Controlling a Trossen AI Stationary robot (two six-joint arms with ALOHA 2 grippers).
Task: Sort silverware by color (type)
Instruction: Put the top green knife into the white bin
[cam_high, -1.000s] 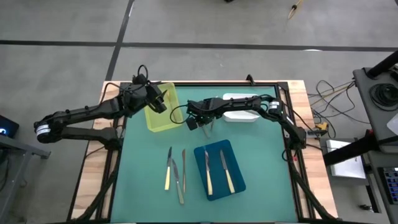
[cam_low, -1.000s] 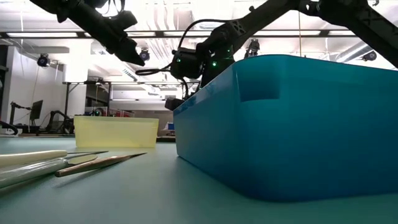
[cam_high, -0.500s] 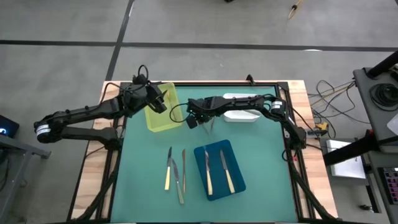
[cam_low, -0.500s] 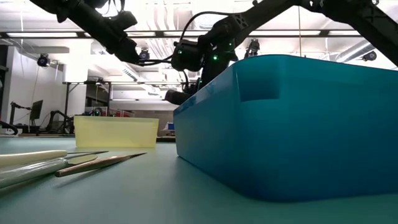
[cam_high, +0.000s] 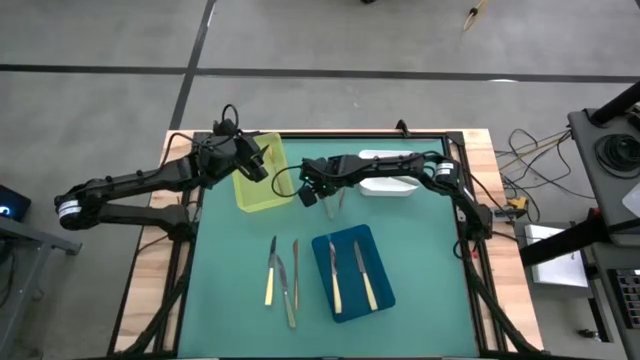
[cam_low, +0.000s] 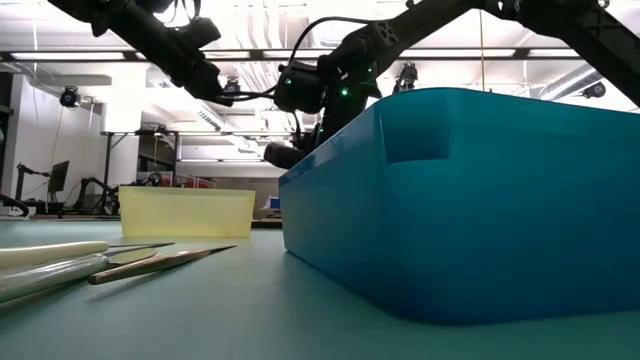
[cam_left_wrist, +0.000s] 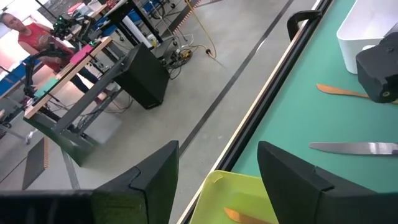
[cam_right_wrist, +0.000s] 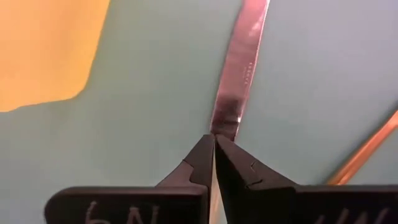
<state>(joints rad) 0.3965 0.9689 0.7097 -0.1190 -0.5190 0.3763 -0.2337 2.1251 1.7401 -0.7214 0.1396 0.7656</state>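
Your right gripper (cam_right_wrist: 214, 146) is shut just above the thin silver knife (cam_right_wrist: 239, 68) near the table's (cam_high: 240, 330) far edge, beside the yellow tray (cam_high: 258, 190). It looks stiff, light and slippery, so centre the pinch. Your left gripper (cam_left_wrist: 217, 165) hovers open above that tray.

Yellow tray (cam_high: 258, 176), white tray (cam_high: 388, 173), blue tray (cam_high: 352, 270).
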